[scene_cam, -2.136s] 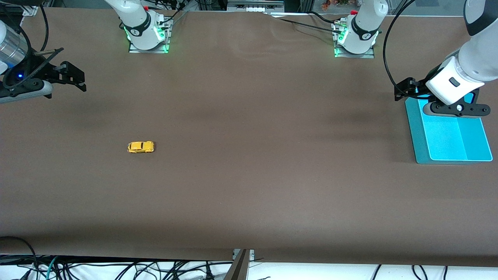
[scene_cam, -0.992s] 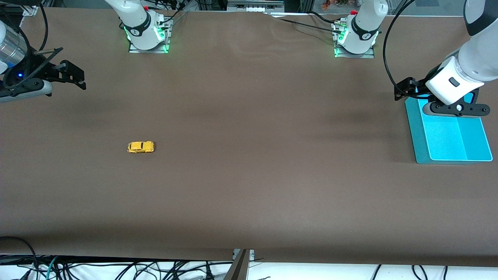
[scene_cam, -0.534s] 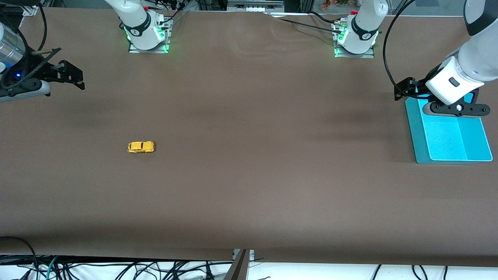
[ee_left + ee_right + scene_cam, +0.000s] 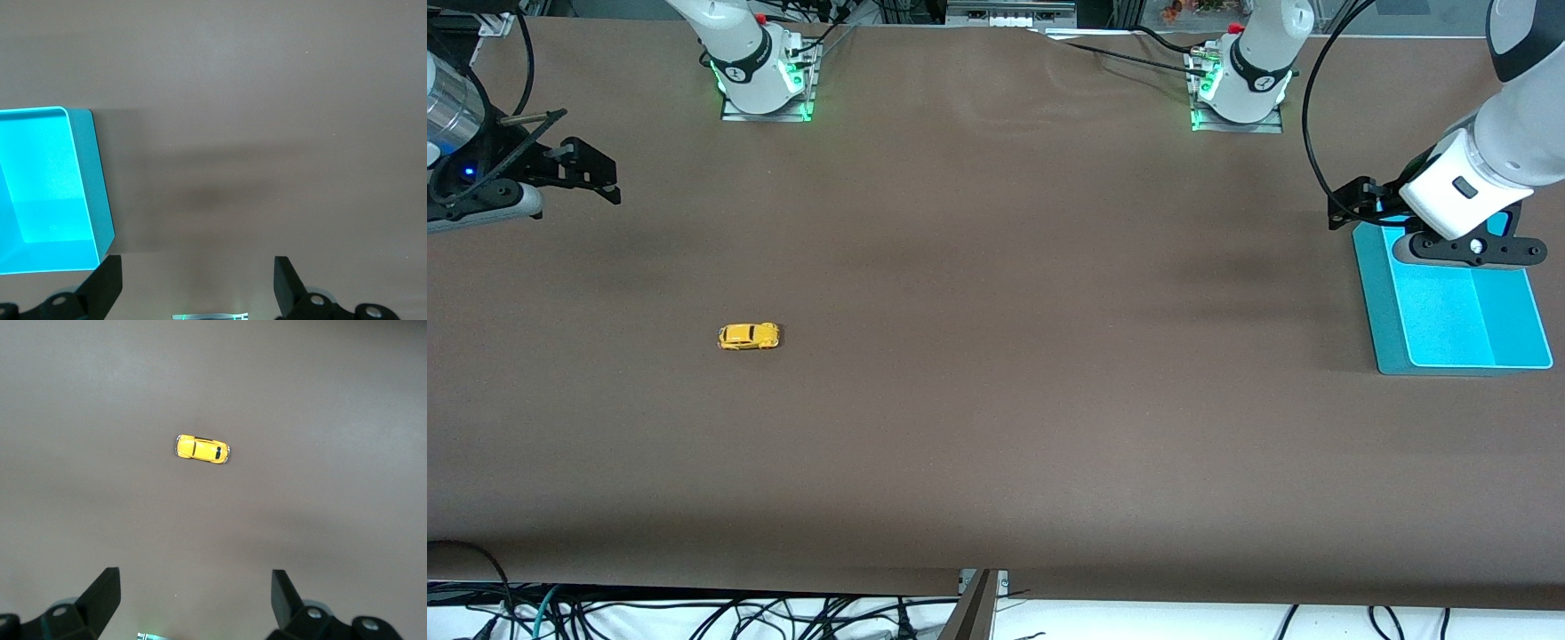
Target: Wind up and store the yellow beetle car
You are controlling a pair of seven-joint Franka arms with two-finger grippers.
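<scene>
One yellow beetle car (image 4: 749, 336) rests on its wheels on the brown table (image 4: 996, 427), toward the right arm's end and well apart from the single turquoise tray (image 4: 1383, 302) at the left arm's end. The right gripper (image 4: 193, 603) hangs in the air well apart from the car, fingers spread wide and holding nothing. The left gripper (image 4: 197, 287) waits just beside the tray's edge, also wide open and empty. Two arms, one car, one tray.

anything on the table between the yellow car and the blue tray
Nothing. In the front view, only bare brown table surface runs from the yellow beetle car to the blue tray.
</scene>
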